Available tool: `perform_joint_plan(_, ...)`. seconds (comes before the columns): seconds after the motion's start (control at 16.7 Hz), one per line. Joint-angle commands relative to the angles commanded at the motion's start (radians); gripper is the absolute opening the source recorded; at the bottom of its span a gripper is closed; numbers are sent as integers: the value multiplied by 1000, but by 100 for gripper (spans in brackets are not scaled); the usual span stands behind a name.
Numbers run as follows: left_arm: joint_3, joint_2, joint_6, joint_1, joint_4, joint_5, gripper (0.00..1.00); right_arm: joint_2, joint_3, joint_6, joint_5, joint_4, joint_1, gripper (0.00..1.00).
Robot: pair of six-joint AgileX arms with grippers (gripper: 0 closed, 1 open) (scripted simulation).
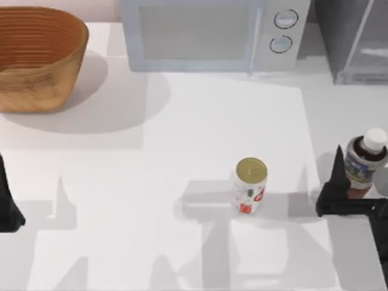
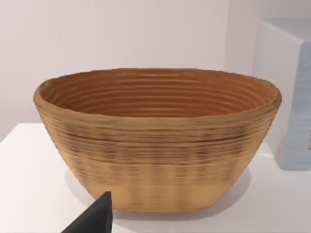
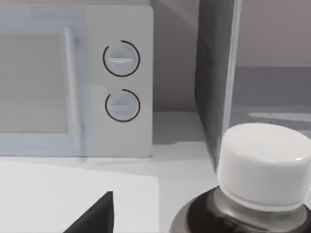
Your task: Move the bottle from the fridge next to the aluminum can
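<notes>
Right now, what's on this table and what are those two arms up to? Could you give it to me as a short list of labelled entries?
bottle: upright, out of the fridge, near the table's right edge
right gripper: at the bottle, a dark finger either side of it
aluminum can: upright, mid-table, apart from the bottle and to its left
fridge: back right corner
microwave: back centre, two round dials
basket: back left, woven
left gripper: parked at the table's left edge
</notes>
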Motion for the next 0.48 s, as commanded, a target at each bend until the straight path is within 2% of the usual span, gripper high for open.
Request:
perform_joint_plan(0.24,0,0,0,0,0,0,100,-105,6,-23,-64,-21,-45,100)
perform_joint_plan(0.48,0,0,0,0,0,0,100,-373,12,-55,-214,-188,-143,100)
